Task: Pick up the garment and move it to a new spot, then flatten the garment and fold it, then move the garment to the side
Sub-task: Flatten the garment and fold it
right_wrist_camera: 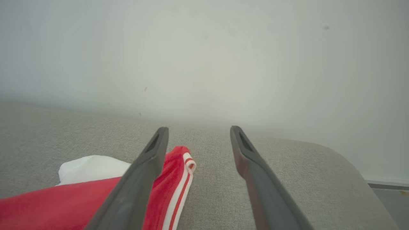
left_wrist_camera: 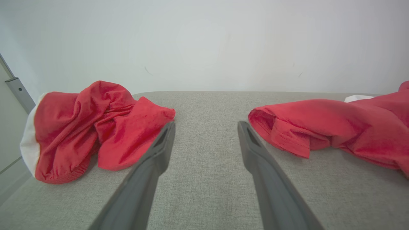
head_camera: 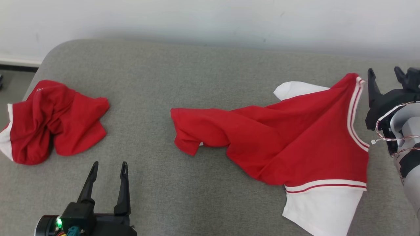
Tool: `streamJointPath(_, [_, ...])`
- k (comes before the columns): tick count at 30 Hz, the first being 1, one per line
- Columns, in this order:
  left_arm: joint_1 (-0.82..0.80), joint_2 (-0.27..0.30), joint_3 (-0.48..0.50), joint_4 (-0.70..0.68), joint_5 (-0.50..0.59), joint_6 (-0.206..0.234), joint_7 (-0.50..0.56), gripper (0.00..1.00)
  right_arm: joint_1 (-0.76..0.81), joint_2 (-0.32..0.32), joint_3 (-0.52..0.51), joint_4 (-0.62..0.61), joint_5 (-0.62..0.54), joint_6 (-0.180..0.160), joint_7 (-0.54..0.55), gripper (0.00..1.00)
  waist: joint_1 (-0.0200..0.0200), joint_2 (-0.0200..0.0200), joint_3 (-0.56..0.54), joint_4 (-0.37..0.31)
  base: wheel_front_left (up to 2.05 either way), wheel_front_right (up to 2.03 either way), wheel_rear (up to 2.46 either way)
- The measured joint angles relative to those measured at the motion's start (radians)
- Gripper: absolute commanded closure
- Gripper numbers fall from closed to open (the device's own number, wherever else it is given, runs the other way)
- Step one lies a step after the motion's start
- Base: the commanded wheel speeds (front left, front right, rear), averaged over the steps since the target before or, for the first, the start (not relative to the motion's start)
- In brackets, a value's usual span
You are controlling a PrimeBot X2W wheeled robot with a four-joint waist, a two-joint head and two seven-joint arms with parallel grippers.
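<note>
Dark fingers, right: right gripper point(right_wrist_camera: 198, 129) stood spread wide, with nothing between the fingers and bare grey fabric in the gap.
Right contact: its 9 o'clock finger point(right_wrist_camera: 142, 172) overlapped the red cloth beside the striped trim point(right_wrist_camera: 180, 191) in the wrist view. Touching or just above, couldn't tell.
Dark fingers, left: left gripper point(head_camera: 110, 163) was also spread and empty, at 7 o'clock in the head view with tips aimed at 12.
Left aim: its gap faced bare cushion between the two red heaps. My read: it was on standby, placed to reach either.
Garment: red jersey point(head_camera: 288, 137) lay on the cushion at 3 o'clock in the head view, held by neither gripper.
Lay: it was stretched along the 9–3 line, with the trim end at 3 just beside the right gripper and the narrow twisted end point(head_camera: 187, 131) at 9.
White sleeves: one point(head_camera: 321, 209) was spread at 5 o'clock, the other point(head_camera: 295, 90) peeked out at 1 o'clock behind the body.
Other cloth: second red piece point(head_camera: 52, 121) was bunched at 9 o'clock, well apart from the jersey and near the cushion edge.
Surface: grey cushion point(head_camera: 197, 82), with a white wall point(head_camera: 210, 19) at 12.
Stage (judgement): the jersey was down but not flat, so flattening came next. One gripper per end made sense.
Risk: the twisted middle could stay folded under.
</note>
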Motion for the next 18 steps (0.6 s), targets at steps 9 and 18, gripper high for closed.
streamJointPath(9, [0.051, 0.001, 0.046, -0.010, 0.010, 0.000, 0.000, 0.00, 0.159, 0.007, -0.087, -0.257, 0.004, 0.000, -0.006, 0.00, -0.0001, -0.0001, -0.059, -0.066, 0.00, 0.00, 0.00])
streamJointPath(18, [0.087, 0.002, 0.070, -0.030, 0.014, 0.001, 0.000, 0.00, 0.463, 0.100, -0.191, -0.662, -0.012, 0.000, -0.008, 0.00, -0.0002, -0.0001, -0.111, -0.126, 0.00, 0.00, 0.00])
